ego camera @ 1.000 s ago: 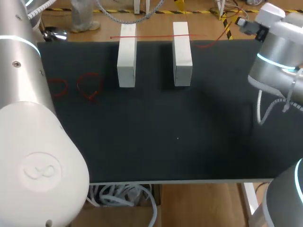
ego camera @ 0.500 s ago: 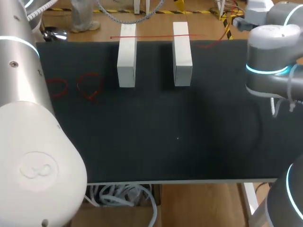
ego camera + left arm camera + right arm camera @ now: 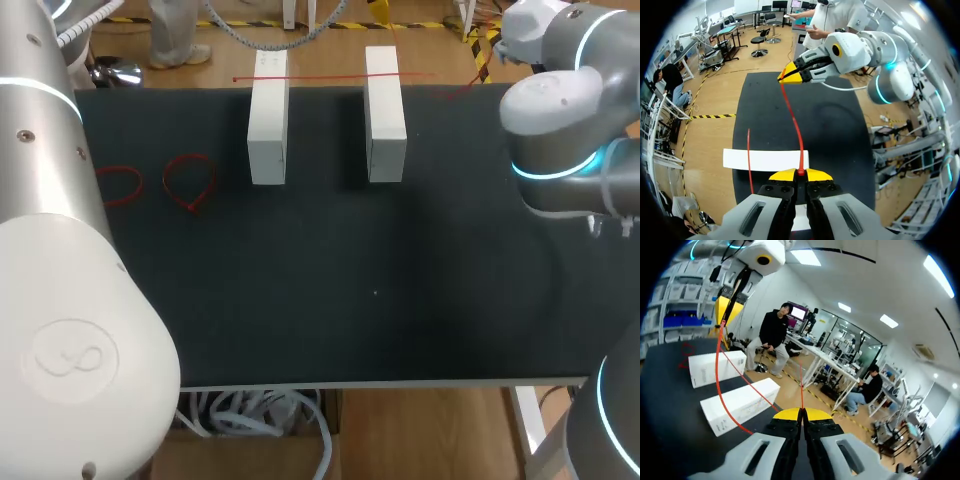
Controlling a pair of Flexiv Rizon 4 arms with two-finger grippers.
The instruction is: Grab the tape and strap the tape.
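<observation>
A thin red strap [image 3: 320,76] lies stretched across the far ends of two white blocks [image 3: 267,120] [image 3: 385,115]. In the left wrist view my left gripper [image 3: 800,174] is shut on one end of the strap [image 3: 792,120], just above a white block [image 3: 765,160]. The strap runs from there to my right gripper [image 3: 790,77], which pinches the other end. In the right wrist view my right gripper [image 3: 802,414] is shut on the strap [image 3: 716,375]. The strap loops past both blocks [image 3: 717,367] [image 3: 740,402] up to my left gripper [image 3: 723,315]. My right gripper is mostly hidden in the head view.
Two red strap loops [image 3: 120,185] [image 3: 190,183] lie on the black table top [image 3: 380,290] at the left. My right arm [image 3: 565,110] hangs over the far right corner. My left arm [image 3: 60,250] fills the left side.
My right arm has swung up and left toward the far right corner. The strap's right end still slants up off the far edge. Both grippers stay shut.
</observation>
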